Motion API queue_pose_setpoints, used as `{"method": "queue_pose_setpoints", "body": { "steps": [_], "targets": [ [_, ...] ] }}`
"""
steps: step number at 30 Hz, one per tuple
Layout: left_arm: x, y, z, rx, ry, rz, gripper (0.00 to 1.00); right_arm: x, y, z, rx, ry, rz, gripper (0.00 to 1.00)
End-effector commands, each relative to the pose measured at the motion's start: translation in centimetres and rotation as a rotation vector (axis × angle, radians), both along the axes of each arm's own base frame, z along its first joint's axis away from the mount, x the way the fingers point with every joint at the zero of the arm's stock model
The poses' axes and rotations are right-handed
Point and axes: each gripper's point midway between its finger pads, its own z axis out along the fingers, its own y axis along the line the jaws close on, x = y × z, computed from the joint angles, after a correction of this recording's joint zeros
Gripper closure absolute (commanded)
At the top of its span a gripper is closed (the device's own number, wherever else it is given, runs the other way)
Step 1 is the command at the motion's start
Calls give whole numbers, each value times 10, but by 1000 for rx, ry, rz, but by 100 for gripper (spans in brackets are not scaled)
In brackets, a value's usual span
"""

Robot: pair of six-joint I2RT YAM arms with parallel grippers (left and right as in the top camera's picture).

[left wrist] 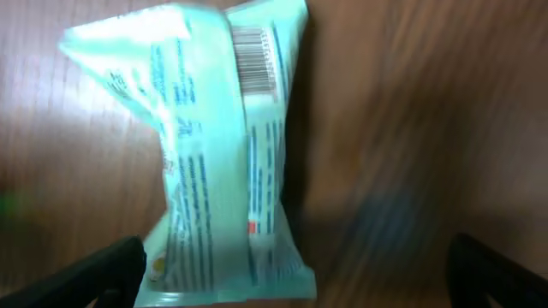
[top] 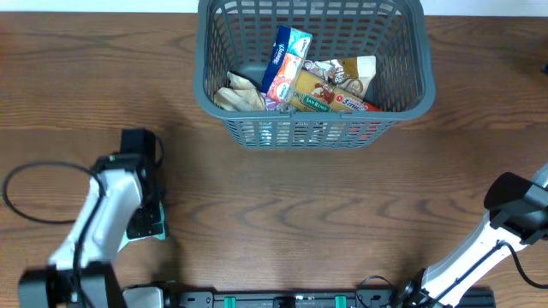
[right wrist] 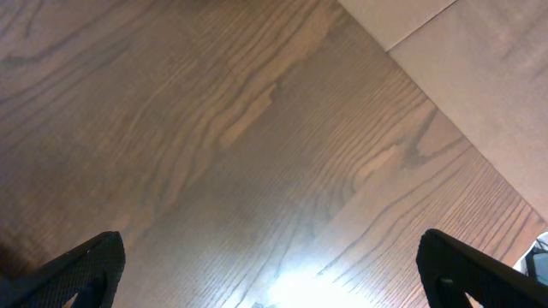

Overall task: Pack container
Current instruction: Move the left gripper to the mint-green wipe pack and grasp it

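Observation:
The dark grey slotted container (top: 402, 101) stands at the back middle of the table and holds several snack packets. A pale teal snack packet (left wrist: 223, 154) lies flat on the wood under my left arm; the overhead view shows only its edge (top: 147, 228). My left gripper (left wrist: 291, 278) is open just above the packet, with its left fingertip beside the packet's near corner. My right gripper (right wrist: 274, 274) is open and empty over bare wood at the right; only its arm shows overhead (top: 514, 205).
The table's right edge and a beige floor show in the right wrist view (right wrist: 479, 77). A black bar with green clips (top: 282, 299) runs along the table's front edge. A black cable (top: 26, 192) loops at the left.

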Motion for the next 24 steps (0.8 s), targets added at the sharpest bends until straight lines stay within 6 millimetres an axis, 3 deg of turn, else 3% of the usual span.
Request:
{"method": "queue_pose_setpoints", "body": {
  "steps": [1,4,8,11,24],
  "targets": [
    [-12,-2,0,2,-64,-2,1,-2,-1,3,-2,-8,-17,1],
    [-22,7,4,61,-87,-43,1,-2,-1,3,-2,-8,-16,1],
    [-20,11,13,98,-82,-183,1,-2,-1,3,-2,-8,-17,1],
    [-23,11,12,97,-67,-186,1,-3,-1,3,-2,-8,-17,1],
    [-48,31,13,142,-50,134,1,-2,-1,3,-2,-8,-16,1]
  ]
}}
